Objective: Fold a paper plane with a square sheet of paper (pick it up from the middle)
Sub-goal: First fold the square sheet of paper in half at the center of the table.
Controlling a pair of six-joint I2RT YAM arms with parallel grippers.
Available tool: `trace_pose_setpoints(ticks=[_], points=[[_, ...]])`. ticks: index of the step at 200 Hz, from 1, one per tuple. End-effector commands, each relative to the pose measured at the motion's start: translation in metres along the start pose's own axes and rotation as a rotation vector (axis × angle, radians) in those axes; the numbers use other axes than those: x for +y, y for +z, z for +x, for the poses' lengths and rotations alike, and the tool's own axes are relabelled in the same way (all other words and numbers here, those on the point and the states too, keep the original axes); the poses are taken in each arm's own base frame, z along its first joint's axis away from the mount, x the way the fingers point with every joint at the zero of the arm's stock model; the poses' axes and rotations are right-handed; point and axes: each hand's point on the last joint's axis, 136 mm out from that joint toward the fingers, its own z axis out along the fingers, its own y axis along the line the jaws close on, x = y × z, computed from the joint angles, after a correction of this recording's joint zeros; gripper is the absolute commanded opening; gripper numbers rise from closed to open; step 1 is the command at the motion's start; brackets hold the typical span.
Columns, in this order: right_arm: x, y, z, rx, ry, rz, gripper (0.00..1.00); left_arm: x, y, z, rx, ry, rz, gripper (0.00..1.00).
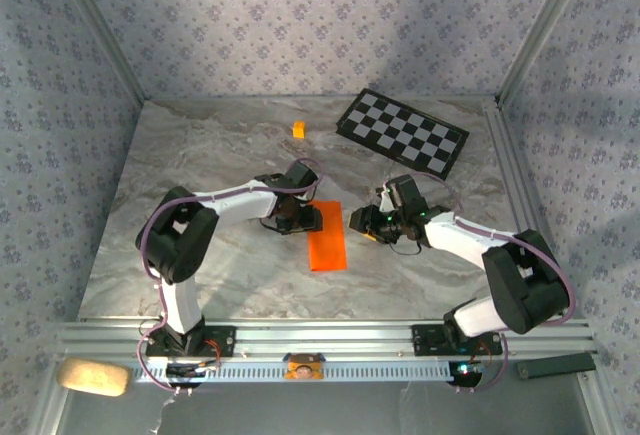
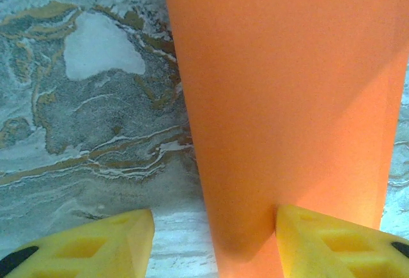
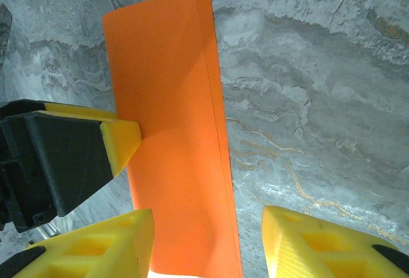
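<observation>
Paper [image 1: 326, 234], folded to an orange strip, lies flat on the table [image 1: 200, 165] in the top view, between my left gripper [image 1: 305, 220] and right gripper [image 1: 357, 223]. From the left wrist, its fingers [image 2: 96, 246] stand apart, with the strip running ahead out of the gap, hard against the right-hand finger. From the right wrist, those jaws gape too, straddling the strip's near end, and the left gripper's fingertip [image 3: 121, 139] seems to touch its left edge.

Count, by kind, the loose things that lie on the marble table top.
folded orange paper: 1
small orange cube: 1
checkered board: 1
Total: 3
</observation>
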Motion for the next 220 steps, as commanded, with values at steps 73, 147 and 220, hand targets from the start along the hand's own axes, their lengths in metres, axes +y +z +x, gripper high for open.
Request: trace_pose_setpoints(ticks=[73, 147, 220], points=[[-0.003, -0.002, -0.001, -0.010, 0.006, 0.030, 0.50, 0.005, 0.018, -0.002, 0.032, 0.061, -0.059, 0.55], [-0.005, -0.003, -0.001, -0.006, 0.011, 0.046, 0.51, 0.009, 0.020, -0.005, 0.014, 0.037, -0.089, 0.57], [-0.004, -0.004, -0.001, -0.007, 0.011, 0.050, 0.53, 0.008, 0.031, -0.001, 0.039, 0.014, -0.091, 0.57]])
